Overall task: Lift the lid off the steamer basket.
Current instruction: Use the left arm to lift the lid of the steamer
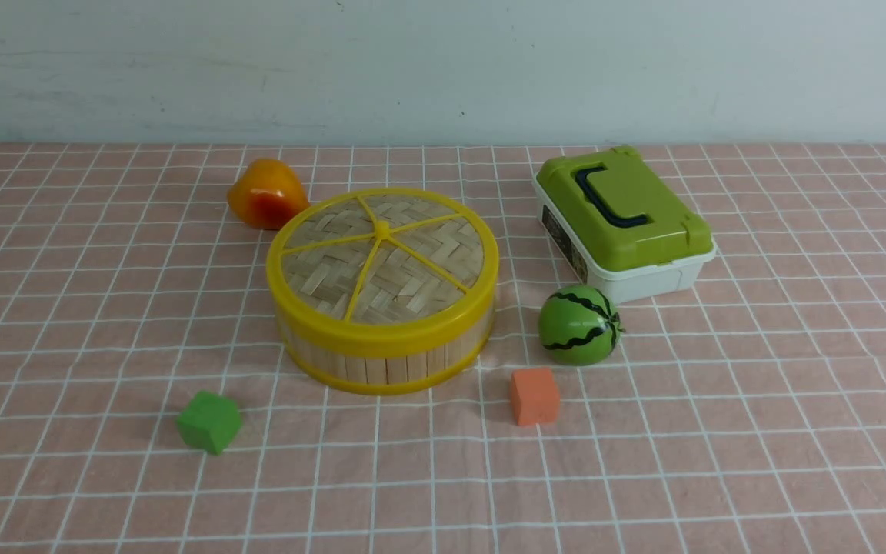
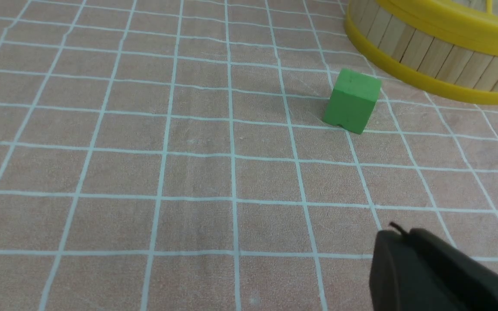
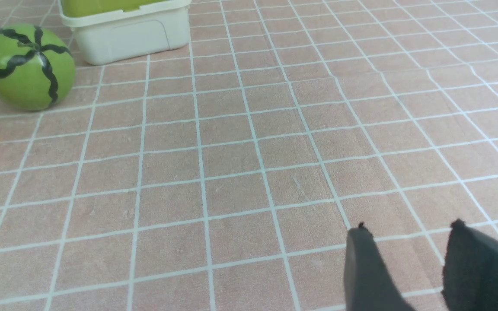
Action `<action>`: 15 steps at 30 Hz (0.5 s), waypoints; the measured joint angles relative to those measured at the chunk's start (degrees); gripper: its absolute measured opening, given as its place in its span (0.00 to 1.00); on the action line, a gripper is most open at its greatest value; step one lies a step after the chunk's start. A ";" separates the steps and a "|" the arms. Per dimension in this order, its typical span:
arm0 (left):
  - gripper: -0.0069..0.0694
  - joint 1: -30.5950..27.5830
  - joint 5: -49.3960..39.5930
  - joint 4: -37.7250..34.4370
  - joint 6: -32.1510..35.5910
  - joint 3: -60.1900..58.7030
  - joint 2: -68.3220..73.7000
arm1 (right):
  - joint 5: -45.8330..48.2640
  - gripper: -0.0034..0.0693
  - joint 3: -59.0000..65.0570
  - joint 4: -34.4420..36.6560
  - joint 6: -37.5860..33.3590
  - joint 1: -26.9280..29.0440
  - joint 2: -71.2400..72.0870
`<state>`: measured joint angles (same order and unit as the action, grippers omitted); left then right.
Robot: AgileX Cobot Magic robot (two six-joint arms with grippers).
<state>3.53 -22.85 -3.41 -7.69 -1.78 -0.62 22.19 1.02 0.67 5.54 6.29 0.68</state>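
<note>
The lid (image 1: 382,258), woven bamboo with a yellow rim, five spokes and a centre knob, sits on the steamer basket (image 1: 385,362) at the middle of the pink checked cloth. The basket's slatted wall and yellow bottom ring also show in the left wrist view (image 2: 430,56), with the lid's rim (image 2: 448,21) above. My left gripper (image 2: 400,235) is shut and empty, low over the cloth, apart from the basket. My right gripper (image 3: 409,231) is open and empty over bare cloth. Neither arm shows in the front view.
A green cube (image 1: 209,421) (image 2: 352,102) lies front left of the basket, an orange cube (image 1: 534,395) front right. A toy watermelon (image 1: 578,325) (image 3: 27,67) sits beside a white box with green lid (image 1: 624,223) (image 3: 128,30). An orange pear-shaped fruit (image 1: 266,194) lies behind the basket.
</note>
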 joint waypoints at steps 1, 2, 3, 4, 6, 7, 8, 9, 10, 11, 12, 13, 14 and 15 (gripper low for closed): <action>0.11 0.00 0.00 0.00 0.00 0.00 0.00 | 0.00 0.38 0.00 0.00 0.00 0.00 0.00; 0.11 0.00 0.00 0.00 0.00 0.00 0.00 | 0.00 0.38 0.00 0.00 0.00 0.00 0.00; 0.11 0.00 0.00 0.00 0.00 0.00 0.00 | 0.00 0.38 0.00 0.00 0.00 0.00 0.00; 0.11 0.00 0.00 0.00 0.00 0.00 0.00 | 0.00 0.38 0.00 0.00 0.00 0.00 0.00; 0.11 0.00 0.00 0.00 0.00 0.00 0.00 | 0.00 0.38 0.00 0.00 0.00 0.00 0.00; 0.11 0.00 0.00 0.00 0.00 0.00 0.00 | 0.00 0.38 0.00 0.00 0.00 0.00 0.00; 0.11 0.00 0.00 0.00 0.00 0.00 0.00 | 0.00 0.38 0.00 0.00 0.00 0.00 0.00; 0.11 0.00 0.00 0.00 0.00 0.00 0.00 | 0.00 0.38 0.00 0.00 0.00 0.00 0.00; 0.11 0.00 0.00 0.00 0.00 0.00 0.00 | 0.00 0.38 0.00 0.00 0.00 0.00 0.00; 0.11 0.00 0.00 0.00 0.00 0.00 0.00 | 0.00 0.38 0.00 0.00 0.00 0.00 0.00; 0.11 0.00 0.00 0.00 0.00 0.00 0.00 | 0.00 0.38 0.00 0.00 0.00 0.00 0.00; 0.11 0.00 0.00 0.00 0.00 0.00 0.00 | 0.00 0.38 0.00 0.00 0.00 0.00 0.00; 0.11 0.00 0.00 0.00 0.00 0.00 0.00 | 0.00 0.38 0.00 0.00 0.00 0.00 0.00; 0.11 0.00 0.00 0.00 0.00 0.00 0.00 | 0.00 0.38 0.00 0.00 0.00 0.00 0.00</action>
<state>3.53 -22.85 -3.41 -7.69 -1.78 -0.62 22.19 1.02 0.67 5.54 6.29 0.68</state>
